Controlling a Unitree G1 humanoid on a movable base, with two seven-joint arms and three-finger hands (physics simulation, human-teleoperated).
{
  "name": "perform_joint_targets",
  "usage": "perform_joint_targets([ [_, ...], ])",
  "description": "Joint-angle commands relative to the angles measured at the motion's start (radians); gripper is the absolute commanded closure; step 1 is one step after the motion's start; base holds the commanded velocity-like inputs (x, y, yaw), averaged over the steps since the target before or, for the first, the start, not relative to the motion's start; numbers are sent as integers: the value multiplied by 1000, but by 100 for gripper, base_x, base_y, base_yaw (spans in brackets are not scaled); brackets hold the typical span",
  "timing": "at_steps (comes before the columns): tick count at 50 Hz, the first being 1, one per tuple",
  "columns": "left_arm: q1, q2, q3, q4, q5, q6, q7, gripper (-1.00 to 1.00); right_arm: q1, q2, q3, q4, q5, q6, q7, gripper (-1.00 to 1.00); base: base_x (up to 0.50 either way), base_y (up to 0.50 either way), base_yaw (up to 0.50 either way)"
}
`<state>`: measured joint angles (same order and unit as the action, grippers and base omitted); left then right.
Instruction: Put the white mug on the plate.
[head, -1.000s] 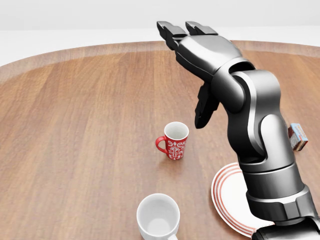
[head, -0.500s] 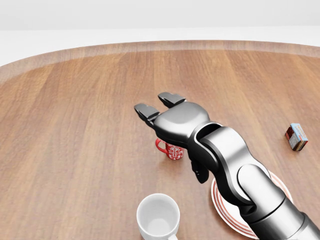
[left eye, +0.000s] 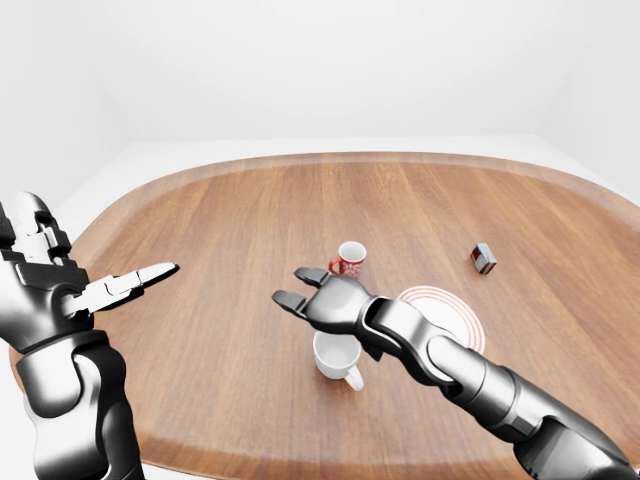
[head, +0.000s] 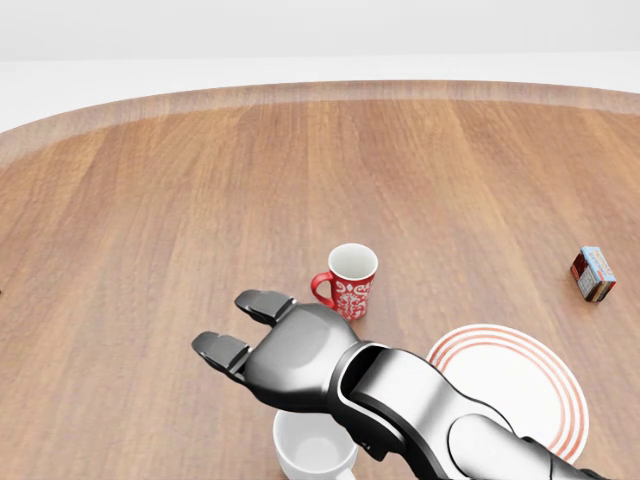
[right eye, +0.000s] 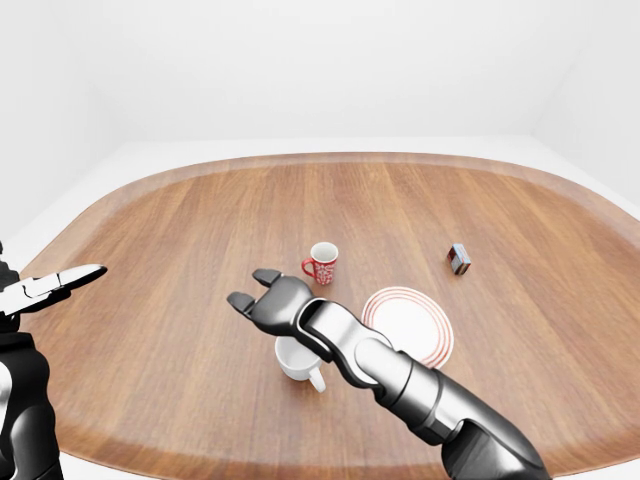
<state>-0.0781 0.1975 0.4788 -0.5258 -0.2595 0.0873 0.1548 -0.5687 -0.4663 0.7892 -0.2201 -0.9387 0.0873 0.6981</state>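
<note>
**Now: right hand spread above the white mug**

Right now the right hand is seen low over the table, its fingers stretched wide and flat, nothing gripped. The white mug is found directly beneath the wrist, upright, mouth up, handle turned toward the table's near edge (best seen in the left-eye view). In the head view only part of its rim is shown below the dark forearm. Whether the palm touches the mug cannot be told.

The plate, white with red rings, is set just to the right of the mug, close but apart, with nothing on it. A red patterned mug stands upright nearer the table's middle, beyond the hand's fingertips, clear of both hand and plate. A small box lies well apart, toward the table's right edge.

Over at the table's left edge, the left hand is held up off the surface, fingers splayed wide, one finger pointed across the wood, empty.
</note>
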Motion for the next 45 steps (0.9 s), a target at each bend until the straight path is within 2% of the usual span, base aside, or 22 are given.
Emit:
perform_joint_targets([
  [1, 2, -1, -2, -2, 2, 0, 0, -100, 29, 25, 22, -3, -22, 0, 0, -100, 0, 0, 0],
  [10, 0, -2, -1, -4, 0, 0, 1, -100, 58, 74, -18, 45, -69, 0, 0, -100, 0, 0, 0],
  [15, -1, -1, -2, -7, -1, 0, 2, -100, 81, 117, -80, 93, -109, 0, 0, -100, 0, 0, 0],
  [34, 2, -4, -3, -5, 0, 0, 0, -100, 166, 219, -173, 168, -240, 0, 0, -100, 0, 0, 0],
  [45, 3, -5, -5, -4, 2, 0, -1, -100, 196, 249, -177, 176, -275, 0, 0, -100, 0, 0, 0],
])
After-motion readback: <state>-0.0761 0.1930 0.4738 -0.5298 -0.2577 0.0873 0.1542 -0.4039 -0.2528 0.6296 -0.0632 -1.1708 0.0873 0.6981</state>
